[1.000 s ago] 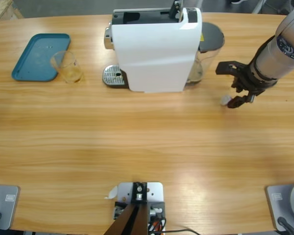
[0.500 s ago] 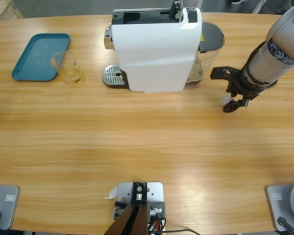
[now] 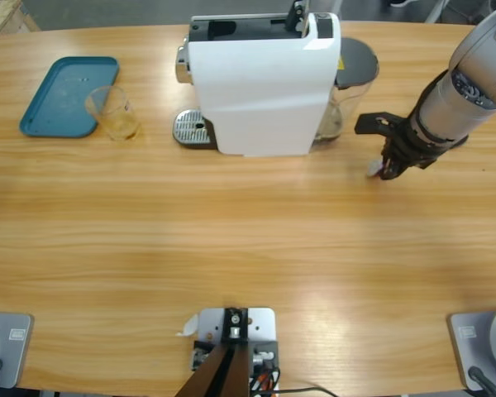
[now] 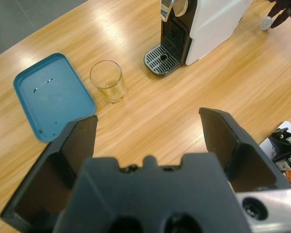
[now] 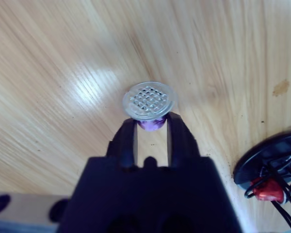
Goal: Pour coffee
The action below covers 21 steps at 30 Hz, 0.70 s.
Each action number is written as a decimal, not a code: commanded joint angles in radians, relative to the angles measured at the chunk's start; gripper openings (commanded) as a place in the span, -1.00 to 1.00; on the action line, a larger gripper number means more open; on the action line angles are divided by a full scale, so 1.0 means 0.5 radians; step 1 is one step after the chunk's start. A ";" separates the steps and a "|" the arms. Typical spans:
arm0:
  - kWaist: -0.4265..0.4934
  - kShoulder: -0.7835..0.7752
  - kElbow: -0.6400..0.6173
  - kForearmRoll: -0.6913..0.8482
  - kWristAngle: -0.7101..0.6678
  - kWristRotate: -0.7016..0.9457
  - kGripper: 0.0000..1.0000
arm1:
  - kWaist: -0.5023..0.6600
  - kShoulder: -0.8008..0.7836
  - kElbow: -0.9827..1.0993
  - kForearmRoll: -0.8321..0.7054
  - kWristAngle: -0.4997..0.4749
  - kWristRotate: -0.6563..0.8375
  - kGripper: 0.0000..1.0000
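No coffee shows in any view. My right gripper (image 3: 388,166) is shut on a small purple capsule (image 5: 150,101) with a silver foil lid, held close over the table to the right of the white coffee machine (image 3: 260,83). The capsule's foil edge (image 3: 374,170) peeks out left of the jaws in the high view. A clear tumbler (image 3: 113,112) with a faint yellow tint stands empty beside the teal tray (image 3: 62,95). My left gripper (image 4: 148,119) hangs open high above the table, nothing between its jaws, facing the tumbler (image 4: 108,80) and the machine's drip grate (image 4: 160,58).
The machine's clear water tank with a dark lid (image 3: 355,66) sits at its right side, just behind my right gripper. A black disc with red and black cables (image 5: 271,167) lies at the right wrist view's lower right corner. Bare wood fills the table's front half.
The right gripper shifted a little left toward the machine, turned, and its jaws went from spread beside the capsule to shut on it.
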 commanded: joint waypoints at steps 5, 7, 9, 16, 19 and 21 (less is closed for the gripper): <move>-0.017 0.070 0.082 -0.031 -0.023 -0.018 0.81 | 0.018 0.106 0.025 -0.003 0.043 0.014 -1.00; -0.017 0.071 0.082 -0.031 -0.023 -0.018 0.81 | 0.018 0.107 0.028 -0.003 0.043 0.015 -1.00; -0.017 0.074 0.082 -0.031 -0.023 -0.018 0.81 | 0.018 0.102 0.026 -0.003 0.041 0.015 -1.00; -0.017 0.081 0.082 -0.031 -0.023 -0.018 0.81 | 0.018 -0.004 -0.026 0.108 -0.032 0.018 -1.00; -0.017 0.079 0.082 -0.031 -0.026 -0.018 0.81 | 0.018 -0.083 -0.139 0.265 -0.090 0.016 -1.00; -0.017 0.080 0.082 -0.031 -0.026 -0.018 0.81 | 0.018 -0.148 -0.226 0.375 -0.125 0.015 -1.00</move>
